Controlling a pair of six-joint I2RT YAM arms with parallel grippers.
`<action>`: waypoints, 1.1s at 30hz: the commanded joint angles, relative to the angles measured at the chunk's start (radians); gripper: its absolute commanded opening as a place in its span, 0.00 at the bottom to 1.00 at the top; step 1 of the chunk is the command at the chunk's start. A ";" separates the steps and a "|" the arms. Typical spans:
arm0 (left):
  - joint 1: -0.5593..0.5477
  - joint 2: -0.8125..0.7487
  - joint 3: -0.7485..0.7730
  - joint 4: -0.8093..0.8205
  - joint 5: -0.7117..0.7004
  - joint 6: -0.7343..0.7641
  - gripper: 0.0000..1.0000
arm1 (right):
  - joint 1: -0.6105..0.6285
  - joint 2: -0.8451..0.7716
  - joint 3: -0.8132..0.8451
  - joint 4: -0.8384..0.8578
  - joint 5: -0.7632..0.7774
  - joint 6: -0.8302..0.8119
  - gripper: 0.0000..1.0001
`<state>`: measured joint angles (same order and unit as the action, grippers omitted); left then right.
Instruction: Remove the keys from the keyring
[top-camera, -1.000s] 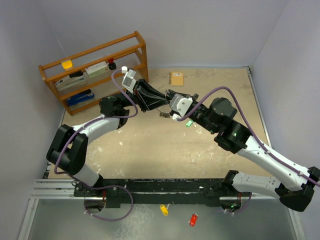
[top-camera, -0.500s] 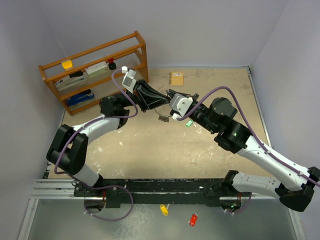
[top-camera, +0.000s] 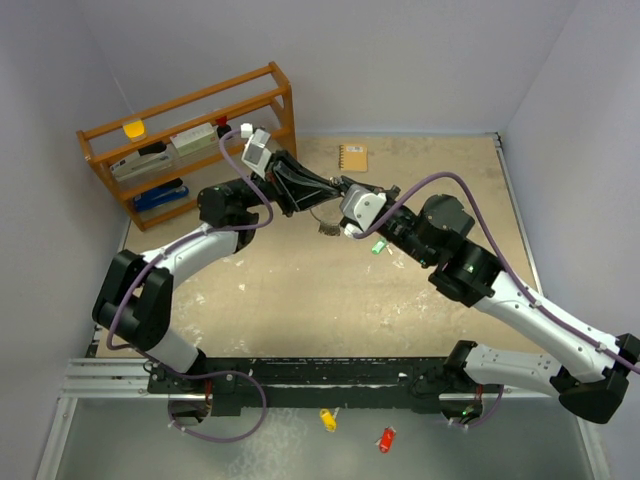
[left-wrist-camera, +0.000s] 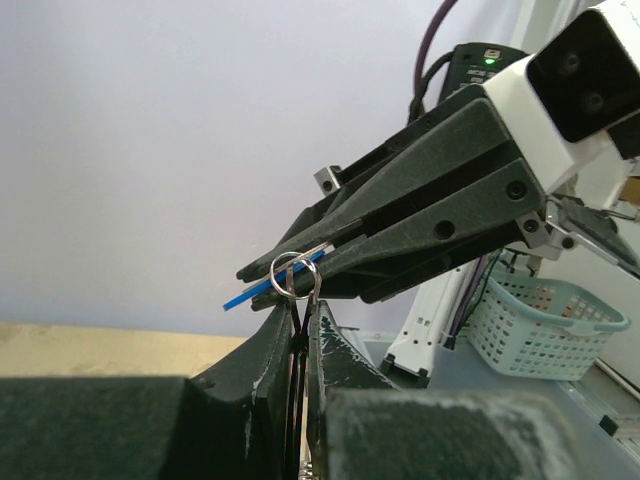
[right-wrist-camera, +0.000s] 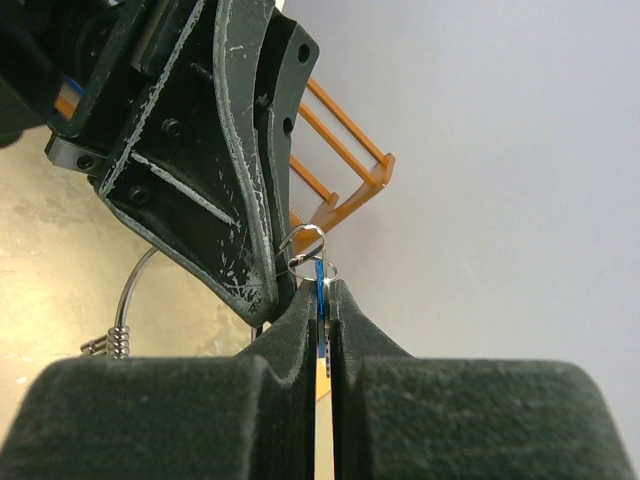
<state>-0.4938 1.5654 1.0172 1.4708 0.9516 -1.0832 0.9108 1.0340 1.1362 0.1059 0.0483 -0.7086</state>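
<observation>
Tan worktop (top-camera: 300, 300) carries a wooden rack (top-camera: 190, 125) at its far left corner. Over the middle, the two arms meet tip to tip. There the left claw (left-wrist-camera: 303, 305) is clenched on a small silver ring (left-wrist-camera: 295, 274), and the right claw (right-wrist-camera: 322, 300) is clenched on the blue tag (left-wrist-camera: 248, 296), seen edge-on where it crosses that ring. The wire keyring (right-wrist-camera: 118, 335) hangs under the left claw, its upper end hidden behind the fingers. The light green tag (top-camera: 378, 247) lies on the worktop just beside the right arm's wrist.
</observation>
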 joint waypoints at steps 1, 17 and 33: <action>0.006 -0.076 0.049 -0.219 -0.074 0.189 0.00 | 0.005 0.002 0.025 0.009 0.025 -0.014 0.00; 0.003 -0.154 0.149 -1.073 -0.253 0.750 0.00 | 0.005 0.025 0.058 0.032 0.066 -0.081 0.00; 0.023 -0.126 0.212 -1.115 -0.415 0.735 0.00 | 0.005 0.054 0.094 -0.125 -0.066 -0.044 0.00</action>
<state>-0.5179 1.4158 1.1755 0.3405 0.7479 -0.3473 0.8909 1.1091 1.1610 -0.0051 0.1230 -0.7853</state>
